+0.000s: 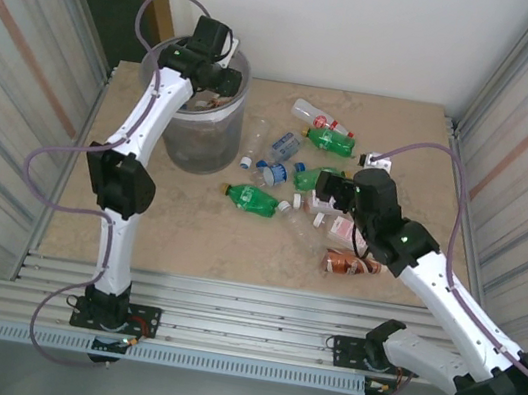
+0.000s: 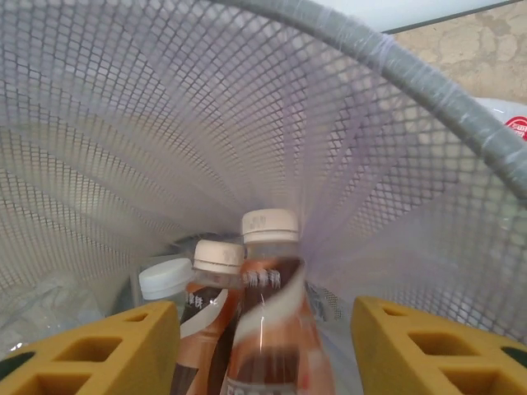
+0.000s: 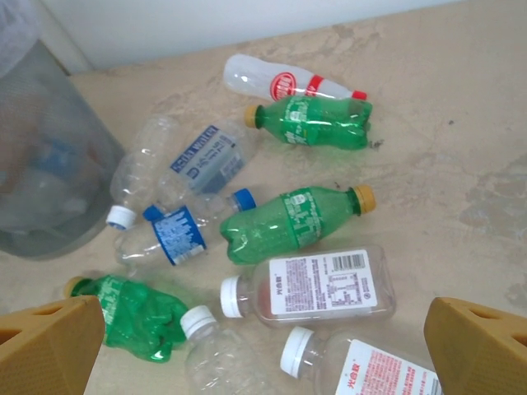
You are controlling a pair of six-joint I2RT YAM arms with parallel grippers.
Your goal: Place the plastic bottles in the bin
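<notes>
My left gripper (image 1: 210,55) hangs over the mouth of the bin (image 1: 202,142). In the left wrist view its yellow fingers (image 2: 90,354) stand apart, and a blurred brown bottle (image 2: 268,329) with a white cap sits between them with gaps at its sides. More capped bottles (image 2: 216,280) lie below it inside the bin (image 2: 428,82). My right gripper (image 1: 330,194) hovers open over the loose plastic bottles (image 1: 252,199) on the table. Under it lie a clear white-labelled bottle (image 3: 317,286), a green one (image 3: 296,218) and a crushed green one (image 3: 132,317); its jaws (image 3: 263,346) hold nothing.
Further bottles lie toward the back: a green one (image 3: 317,123), a clear red-labelled one (image 3: 288,82) and blue-labelled ones (image 3: 202,156). An orange-brown bottle (image 1: 349,264) lies beside the right arm. The bin (image 3: 41,164) stands left of the pile. Metal walls close in both table sides.
</notes>
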